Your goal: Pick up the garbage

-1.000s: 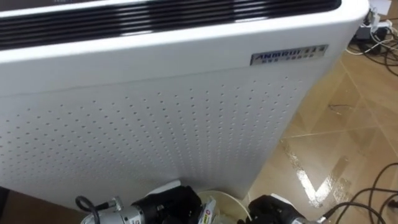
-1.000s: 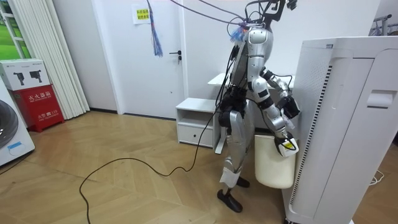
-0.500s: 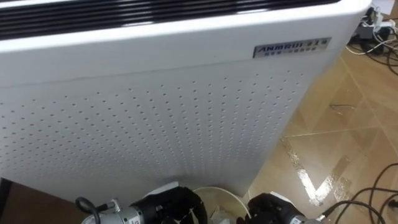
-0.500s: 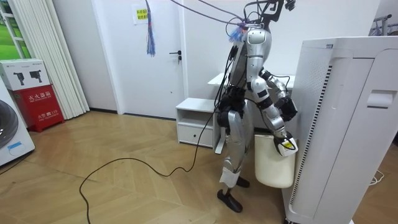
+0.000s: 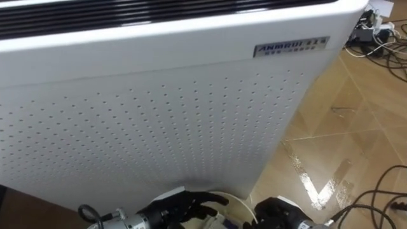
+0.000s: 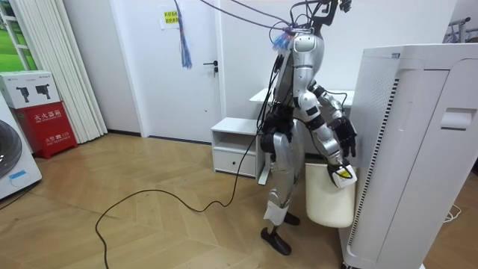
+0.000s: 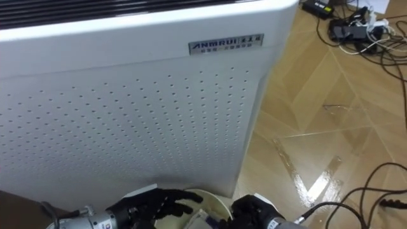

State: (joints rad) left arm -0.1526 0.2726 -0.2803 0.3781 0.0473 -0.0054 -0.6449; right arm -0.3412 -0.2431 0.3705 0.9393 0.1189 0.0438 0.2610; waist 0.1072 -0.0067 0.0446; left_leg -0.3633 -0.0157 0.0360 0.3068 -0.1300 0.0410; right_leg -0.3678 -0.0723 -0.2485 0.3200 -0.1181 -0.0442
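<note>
Stands upright on a wood floor (image 6: 149,224), close against the perforated front of a tall white air purifier (image 5: 159,127), with a white bin (image 6: 328,198) wedged between the legs and the purifier. Looks down from the head onto the bin's far rim, at the bottom edge of both eye views. Reaches over the bin from the lower left with the left hand (image 5: 186,207), dark fingers spread out straight and holding nothing. At the rim's right side, the right hand (image 5: 276,213) as a dark rounded shape, fingers hidden; cannot tell whether open or closed. Inside the bin, just under the left fingertips: a pale scrap of garbage (image 7: 203,220), too cut off to make out further. In the room view, forearms angled down to the bin's top edge. On the floor past the purifier's far right corner, a tangle of cables (image 5: 375,32). Behind the robot, against the wall, a low white cabinet (image 6: 235,146) beside a white door (image 6: 190,67).
</note>
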